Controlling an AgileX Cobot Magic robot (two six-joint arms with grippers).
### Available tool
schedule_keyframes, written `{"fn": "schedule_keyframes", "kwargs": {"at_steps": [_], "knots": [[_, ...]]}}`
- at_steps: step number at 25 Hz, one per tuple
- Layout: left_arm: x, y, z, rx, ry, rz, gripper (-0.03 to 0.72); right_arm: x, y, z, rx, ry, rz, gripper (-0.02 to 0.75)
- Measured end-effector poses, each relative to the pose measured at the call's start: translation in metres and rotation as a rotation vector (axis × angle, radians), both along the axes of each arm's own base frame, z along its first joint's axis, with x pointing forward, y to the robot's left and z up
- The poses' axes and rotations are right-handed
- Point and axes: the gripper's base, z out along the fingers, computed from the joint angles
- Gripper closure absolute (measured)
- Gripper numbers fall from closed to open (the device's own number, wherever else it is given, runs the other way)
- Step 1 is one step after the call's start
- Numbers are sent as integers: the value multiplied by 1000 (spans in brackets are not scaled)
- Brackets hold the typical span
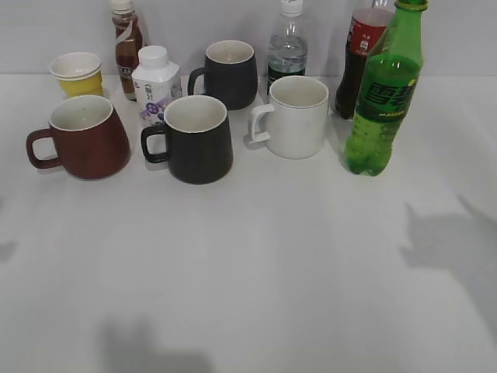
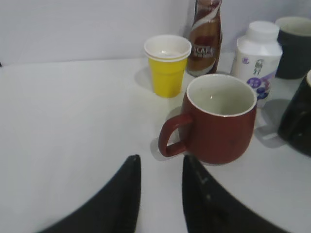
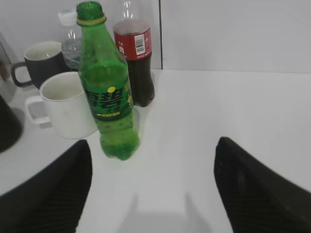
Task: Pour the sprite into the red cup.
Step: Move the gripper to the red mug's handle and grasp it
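Your sprite (image 1: 386, 93) stands upright at the right end of the cluster on the white table (image 1: 272, 264), cap on, green liquid filling it up to about the shoulder, and nothing grips it. Just behind it on its left you have the dark cola bottle (image 1: 359, 58) with the red label, close enough that they overlap in the exterior view; from the right wrist camera the two look near touching, though you cannot tell for sure. Beside the sprite stands the white mug (image 1: 295, 116), its inside bare as far as you can see. Your right gripper (image 3: 150, 184) hangs short of the sprite with its fingers spread wide and nothing between them. Now over to the far left: the red cup (image 1: 84, 137) sits upright, handle pointing left, and the left wrist camera shows its off-white inside empty. Your left gripper (image 2: 160, 194) hovers just before that handle, fingers drawn narrow with only a slim gap, clasping nothing. Behind the cup you see the yellow paper cup (image 2: 167, 65), a brown drink bottle (image 2: 205, 36) and a small white bottle (image 2: 256, 58) with a purple print. Two black mugs (image 1: 194, 140) fill the middle, one in front and one behind, and a clear water bottle (image 1: 288, 47) stands at the back.
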Motion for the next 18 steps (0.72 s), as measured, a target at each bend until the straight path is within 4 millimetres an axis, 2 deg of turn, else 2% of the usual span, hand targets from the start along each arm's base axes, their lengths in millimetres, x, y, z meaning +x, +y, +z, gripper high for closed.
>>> {"fn": "schedule_keyframes", "kwargs": {"at_steps": [3, 8, 18], "knots": [[24, -3, -19, 0, 68, -4, 449, 15, 3, -6, -50, 14, 10, 152], [51, -6, -45, -5, 113, -9, 449, 30, 5, -13, -70, 25, 9, 153], [92, -13, -91, -29, 5, -38, 448, 35, 6, -13, -69, 10, 7, 153]]}}
